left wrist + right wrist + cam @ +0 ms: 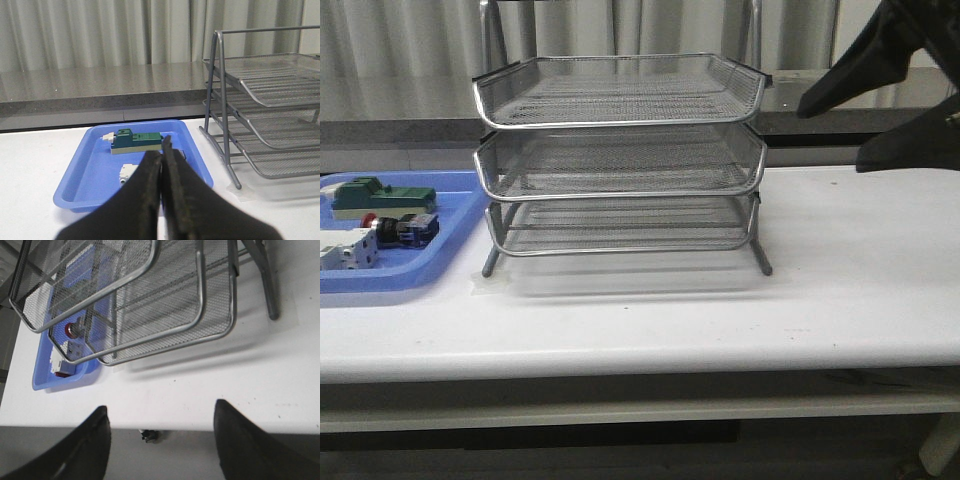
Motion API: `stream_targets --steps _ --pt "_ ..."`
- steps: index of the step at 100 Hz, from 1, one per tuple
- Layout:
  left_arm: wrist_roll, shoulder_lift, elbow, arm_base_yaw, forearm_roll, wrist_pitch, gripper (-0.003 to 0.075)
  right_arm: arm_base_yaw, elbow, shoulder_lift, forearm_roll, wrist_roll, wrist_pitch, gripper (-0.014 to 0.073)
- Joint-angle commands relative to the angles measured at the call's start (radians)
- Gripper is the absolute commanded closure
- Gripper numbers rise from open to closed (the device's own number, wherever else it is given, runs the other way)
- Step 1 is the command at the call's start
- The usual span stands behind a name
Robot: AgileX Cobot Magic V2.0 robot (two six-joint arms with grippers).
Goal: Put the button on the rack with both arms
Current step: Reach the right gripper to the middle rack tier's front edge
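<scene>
I count one silver wire-mesh rack (620, 160) with three tiers, one shallow blue plastic tray (410, 275), one red-capped push-button (395, 230), one green block (380, 196) and one white block (345, 248), all on my one white desk (720, 320).

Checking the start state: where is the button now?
In the front view the button lies in the blue tray at the table's left, left of the rack, between green block and white block.
</scene>
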State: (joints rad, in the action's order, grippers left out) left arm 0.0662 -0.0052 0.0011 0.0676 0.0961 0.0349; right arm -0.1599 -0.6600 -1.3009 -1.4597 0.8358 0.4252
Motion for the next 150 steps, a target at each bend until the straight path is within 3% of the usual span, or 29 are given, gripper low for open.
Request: stream_targets --steps 1,20,59,107,150 --pt "0.009 -0.035 0.046 -0.001 -0.009 -0.081 0.0716 0.002 -0.048 -0.05 -0.218 0.186 0.034 0.013" --pt "0.009 -0.035 0.046 -0.001 -0.009 -0.081 0.0716 0.002 -0.098 -0.192 -0.362 0.318 0.078 0.013" --pt "0.009 -0.035 0.046 -0.001 -0.009 -0.081 0.0716 0.002 -0.248 -0.405 -0.367 0.325 0.154 0.013" --pt "0.009 -0.035 0.046 -0.001 -0.009 -0.081 0.0716 0.002 -0.368 -0.527 -0.403 0.325 0.19 0.0134" --pt "0.009 -0.035 0.046 -0.001 -0.009 -0.081 0.0716 0.002 -0.368 -0.531 -0.399 0.326 0.192 0.0531"
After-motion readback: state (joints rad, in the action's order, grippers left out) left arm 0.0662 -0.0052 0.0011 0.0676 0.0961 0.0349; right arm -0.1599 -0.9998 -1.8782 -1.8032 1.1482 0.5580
